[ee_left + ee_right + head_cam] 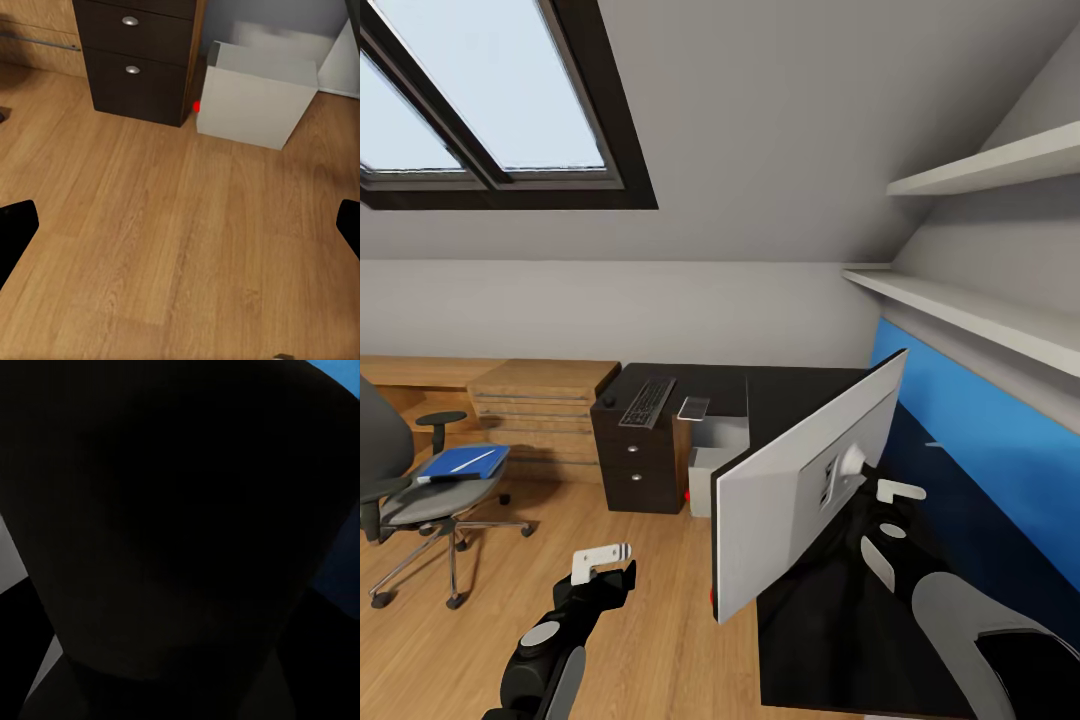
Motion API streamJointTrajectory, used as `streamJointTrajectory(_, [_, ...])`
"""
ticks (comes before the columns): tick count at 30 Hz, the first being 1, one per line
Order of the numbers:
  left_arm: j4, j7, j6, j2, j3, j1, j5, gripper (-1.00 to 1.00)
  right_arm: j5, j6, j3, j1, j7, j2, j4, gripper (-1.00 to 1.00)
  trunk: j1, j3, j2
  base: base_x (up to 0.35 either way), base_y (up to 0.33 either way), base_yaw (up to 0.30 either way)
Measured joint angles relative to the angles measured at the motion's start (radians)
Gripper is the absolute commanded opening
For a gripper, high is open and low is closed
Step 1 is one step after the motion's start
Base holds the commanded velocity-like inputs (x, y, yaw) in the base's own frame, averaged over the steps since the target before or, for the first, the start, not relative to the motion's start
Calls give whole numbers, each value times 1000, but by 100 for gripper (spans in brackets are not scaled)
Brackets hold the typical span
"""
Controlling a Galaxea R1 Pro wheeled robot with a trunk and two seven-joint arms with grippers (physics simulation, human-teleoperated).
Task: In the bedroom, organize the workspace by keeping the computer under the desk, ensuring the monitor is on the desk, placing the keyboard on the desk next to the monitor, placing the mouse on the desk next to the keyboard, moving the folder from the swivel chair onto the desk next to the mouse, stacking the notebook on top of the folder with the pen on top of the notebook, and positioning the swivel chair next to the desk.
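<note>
The monitor (800, 490) hangs tilted over the desk (800, 400), pale grey back toward me, its lower corner past the desk's edge. My right gripper (890, 497) is behind it at the stem and appears shut on it. A close black shape (180, 525) blocks the right wrist view. My left gripper (603, 563) is open and holds nothing above the wood floor (172, 247). The keyboard (648, 401) lies on the desk's far end. The computer (705, 468) (255, 101) stands under the desk. On the swivel chair (400, 490) lies the blue folder (455, 465) with the white pen (472, 461) on it.
Beside the keyboard lies a small flat grey rectangle (693, 407). Dark drawers (632, 465) (139, 60) stand left of the computer. A light wood chest (540, 400) lines the back wall. White shelves (970, 310) and a blue panel (1000, 440) run along the right.
</note>
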Motion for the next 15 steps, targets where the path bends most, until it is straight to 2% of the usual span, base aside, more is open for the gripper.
streamJointTrajectory(15, [0, 0, 0, 0, 0, 0, -1, 100, -4, -1, 3, 0, 0, 0, 0, -100, 0, 0, 0, 0, 0, 0])
